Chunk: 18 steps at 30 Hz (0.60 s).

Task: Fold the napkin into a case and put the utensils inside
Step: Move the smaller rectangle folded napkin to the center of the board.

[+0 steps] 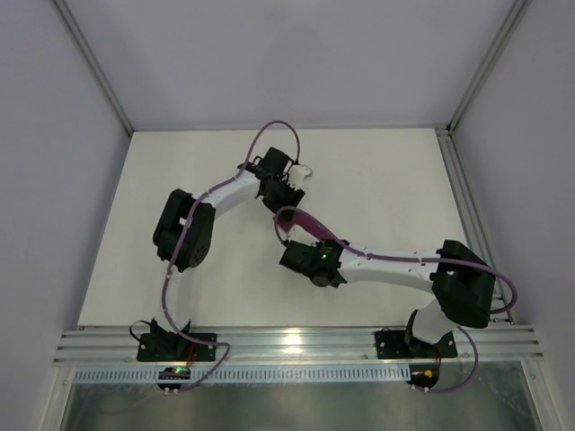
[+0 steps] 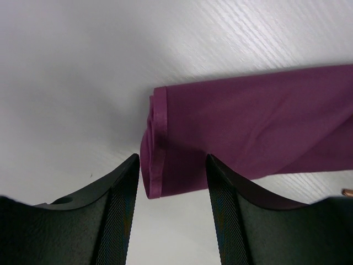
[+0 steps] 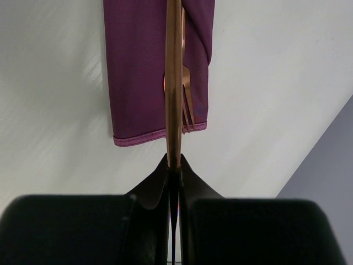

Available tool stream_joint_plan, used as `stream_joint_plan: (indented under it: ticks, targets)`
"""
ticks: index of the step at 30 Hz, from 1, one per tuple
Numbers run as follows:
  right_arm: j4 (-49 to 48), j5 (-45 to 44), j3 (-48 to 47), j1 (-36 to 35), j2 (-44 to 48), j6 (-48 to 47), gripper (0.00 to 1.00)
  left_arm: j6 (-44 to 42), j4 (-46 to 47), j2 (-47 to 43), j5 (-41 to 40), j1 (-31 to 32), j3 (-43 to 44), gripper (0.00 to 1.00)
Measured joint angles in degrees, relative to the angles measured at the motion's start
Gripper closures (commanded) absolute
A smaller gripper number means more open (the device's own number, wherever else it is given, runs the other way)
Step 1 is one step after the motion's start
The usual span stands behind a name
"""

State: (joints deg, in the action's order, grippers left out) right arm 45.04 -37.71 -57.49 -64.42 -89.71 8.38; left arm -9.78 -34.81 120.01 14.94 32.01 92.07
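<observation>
Plum cloth, folded narrow: the napkin is lying flat on the white table, already shaped into a case, near mid-table in the overhead view. Left gripper is hovering released above its hemmed, layered end, fingers straddling it and the hem pointing to 9 o'clock. It is probably standing by to pin or lift the mouth. Right gripper is clenching the knife stick edge-on, aiming it toward 12 o'clock along the case, seemingly lining up to slide it in. Fork is lying just at the stick's 3 o'clock, tines toward the hem; cannot tell whether it is tucked inside. Both arms are crowding the cloth, and the flat-lying mouth looks like the obstacle.
</observation>
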Motion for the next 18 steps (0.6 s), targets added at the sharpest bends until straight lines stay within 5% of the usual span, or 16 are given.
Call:
stream_joint_plan:
  ticks: [8, 18]
  targets:
    - [-0.15, 0.81, 0.39, -0.02, 0.26, -0.02, 0.96, 0.63, 2.56, 3.15, 0.07, -1.90, 1.03, 0.50]
    - [-4.13, 1.20, 2.91, -0.02, 3.10, -3.02, 0.96, 0.63, 1.36, 4.68, 4.94, -3.26, 2.38, 0.90]
